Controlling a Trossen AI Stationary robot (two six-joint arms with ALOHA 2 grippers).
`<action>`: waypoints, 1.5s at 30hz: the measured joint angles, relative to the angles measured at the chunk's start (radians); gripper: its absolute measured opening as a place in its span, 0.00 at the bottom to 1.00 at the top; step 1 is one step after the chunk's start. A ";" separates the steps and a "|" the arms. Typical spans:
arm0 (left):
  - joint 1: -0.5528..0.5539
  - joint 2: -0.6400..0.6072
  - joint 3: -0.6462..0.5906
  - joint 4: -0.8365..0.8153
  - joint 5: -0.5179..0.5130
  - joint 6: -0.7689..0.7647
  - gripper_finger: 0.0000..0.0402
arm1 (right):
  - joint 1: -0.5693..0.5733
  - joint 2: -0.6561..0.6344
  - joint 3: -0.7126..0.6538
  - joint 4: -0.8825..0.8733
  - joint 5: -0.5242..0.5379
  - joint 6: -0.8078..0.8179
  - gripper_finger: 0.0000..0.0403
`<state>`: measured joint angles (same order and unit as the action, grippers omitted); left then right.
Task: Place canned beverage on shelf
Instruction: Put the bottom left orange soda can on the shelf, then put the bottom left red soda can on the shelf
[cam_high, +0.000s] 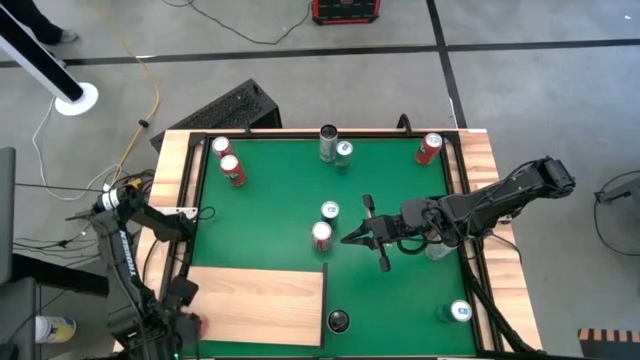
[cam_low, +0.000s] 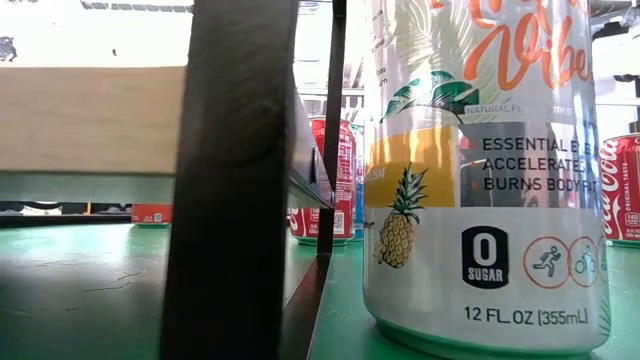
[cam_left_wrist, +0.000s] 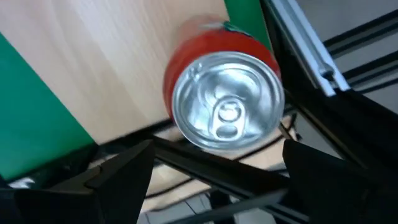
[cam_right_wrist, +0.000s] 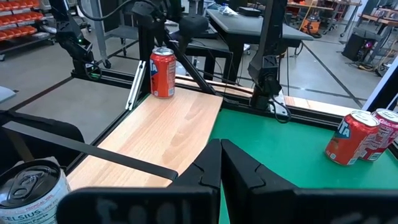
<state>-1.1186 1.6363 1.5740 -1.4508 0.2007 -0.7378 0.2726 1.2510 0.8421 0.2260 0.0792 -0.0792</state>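
The pale wooden shelf (cam_high: 255, 305) stands at the near left of the green mat (cam_high: 280, 190). A red can (cam_left_wrist: 227, 99) stands upright on the shelf's left near corner and also shows in the right wrist view (cam_right_wrist: 163, 73). My left gripper (cam_left_wrist: 217, 180) is open just above and beside this can, with its fingers apart from it. My right gripper (cam_high: 347, 240) is shut and empty over the middle of the mat. It points toward the shelf, just right of a red-and-white can (cam_high: 321, 235).
Cans stand about the mat: two red ones (cam_high: 228, 160) far left, two (cam_high: 335, 147) far middle, one red (cam_high: 429, 148) far right, a teal one (cam_high: 330, 210) mid-mat, a black one (cam_high: 339, 321) and a blue-green one (cam_high: 459, 313) near. A white can (cam_low: 480, 170) fills the low view.
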 joint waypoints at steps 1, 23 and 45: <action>0.003 0.000 0.003 -0.010 0.016 -0.009 0.84 | 0.000 0.000 0.000 0.000 0.000 0.000 0.08; 0.140 -0.099 0.194 -0.029 -0.732 0.100 0.84 | 0.001 -0.001 0.000 -0.009 0.000 0.003 0.08; 0.604 -0.567 -0.588 1.044 -0.804 0.729 0.84 | -0.066 -0.322 0.000 -0.446 0.006 0.238 0.07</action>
<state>-0.5146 1.0695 0.9857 -0.4064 -0.6032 -0.0086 0.2070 0.9291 0.8425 -0.2204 0.0849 0.1584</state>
